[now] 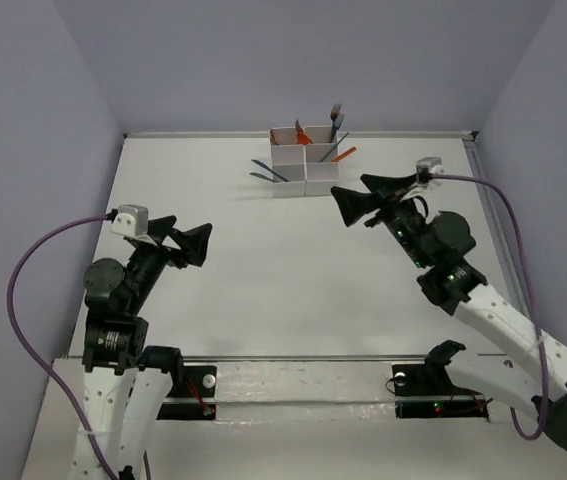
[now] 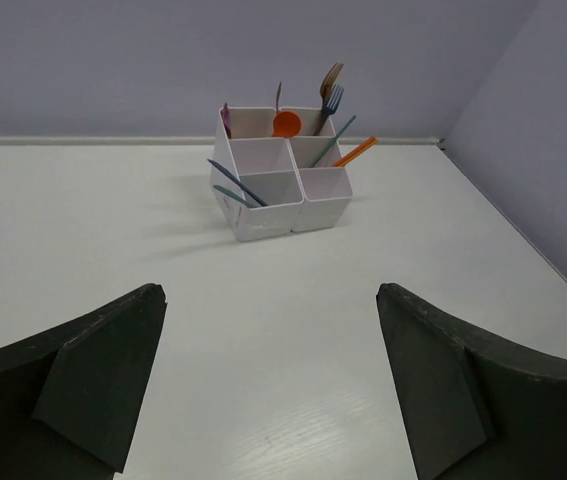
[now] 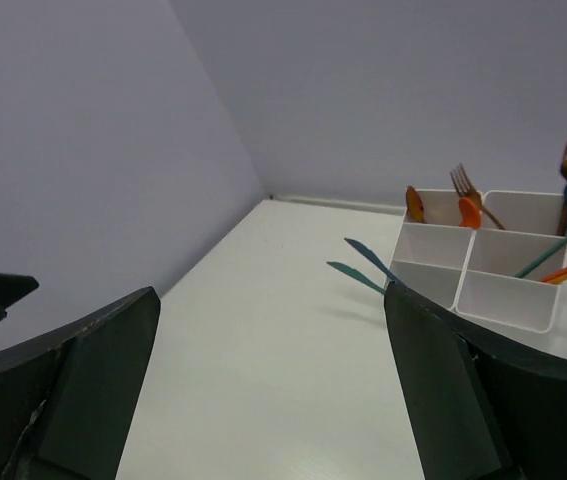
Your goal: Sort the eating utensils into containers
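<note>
White containers (image 1: 301,160) sit at the far edge of the table (image 1: 263,290). Teal knives (image 2: 235,185) lean out left, forks (image 2: 330,90) rear right, orange spoon (image 2: 286,124) rear. The orange stick (image 2: 355,152) is probably in a right cell. Both claws spread, empty: left gripper (image 2: 273,390) well back, right gripper (image 3: 273,385) near the boxes.

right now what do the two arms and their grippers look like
Both arms are white low down and black toward the wrist: left arm, right arm. The left gripper and right gripper each have two black wedge-shaped fingers. A pale grey box on each wrist feeds a purple cable. Small green lights dot the right arm.
</note>
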Available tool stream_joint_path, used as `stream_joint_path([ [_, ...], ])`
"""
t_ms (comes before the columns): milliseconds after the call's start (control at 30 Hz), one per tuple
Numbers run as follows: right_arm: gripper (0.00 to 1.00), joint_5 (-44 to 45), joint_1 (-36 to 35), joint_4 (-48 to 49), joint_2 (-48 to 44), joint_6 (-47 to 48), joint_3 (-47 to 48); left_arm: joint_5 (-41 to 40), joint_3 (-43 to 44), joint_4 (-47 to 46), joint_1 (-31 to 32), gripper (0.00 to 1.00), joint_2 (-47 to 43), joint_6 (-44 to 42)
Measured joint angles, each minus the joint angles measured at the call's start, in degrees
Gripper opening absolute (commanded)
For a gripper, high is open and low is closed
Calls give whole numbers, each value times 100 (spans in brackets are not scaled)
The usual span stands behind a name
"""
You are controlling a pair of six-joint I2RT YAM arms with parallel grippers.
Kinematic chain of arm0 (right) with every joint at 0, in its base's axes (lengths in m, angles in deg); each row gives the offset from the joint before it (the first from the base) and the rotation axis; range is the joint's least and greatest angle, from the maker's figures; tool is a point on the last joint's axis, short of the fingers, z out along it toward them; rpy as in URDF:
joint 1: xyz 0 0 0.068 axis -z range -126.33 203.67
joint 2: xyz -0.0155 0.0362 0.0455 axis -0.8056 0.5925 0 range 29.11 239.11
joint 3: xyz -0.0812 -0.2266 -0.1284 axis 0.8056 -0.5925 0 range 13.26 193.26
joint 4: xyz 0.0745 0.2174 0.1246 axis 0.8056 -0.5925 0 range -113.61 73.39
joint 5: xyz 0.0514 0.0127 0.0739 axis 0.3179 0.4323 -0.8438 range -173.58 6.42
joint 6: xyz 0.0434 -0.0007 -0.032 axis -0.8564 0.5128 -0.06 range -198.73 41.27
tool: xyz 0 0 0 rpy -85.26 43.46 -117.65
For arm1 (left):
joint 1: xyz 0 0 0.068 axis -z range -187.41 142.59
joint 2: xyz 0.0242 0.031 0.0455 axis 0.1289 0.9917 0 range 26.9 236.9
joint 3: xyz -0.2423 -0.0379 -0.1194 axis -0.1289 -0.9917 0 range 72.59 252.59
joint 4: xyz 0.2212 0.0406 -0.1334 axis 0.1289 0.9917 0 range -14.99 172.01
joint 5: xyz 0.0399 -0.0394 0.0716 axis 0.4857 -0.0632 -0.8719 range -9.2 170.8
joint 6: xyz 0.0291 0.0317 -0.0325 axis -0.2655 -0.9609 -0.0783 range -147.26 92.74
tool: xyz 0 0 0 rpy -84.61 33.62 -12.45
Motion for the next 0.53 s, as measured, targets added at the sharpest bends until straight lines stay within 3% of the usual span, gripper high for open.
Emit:
stream_joint_path([
  [200,100,1029,-2,-883,-1945,-138,-811,0,0,-232,0,99,-496,-2],
  [333,100,1567,-2,-1499,-2393,-186,-1276,-24,-7,-249,0,99,-520,-2],
  [533,100,1764,-2,-2122,-2277,-396,-1628,-26,-11,-249,0,99,-520,-20],
])
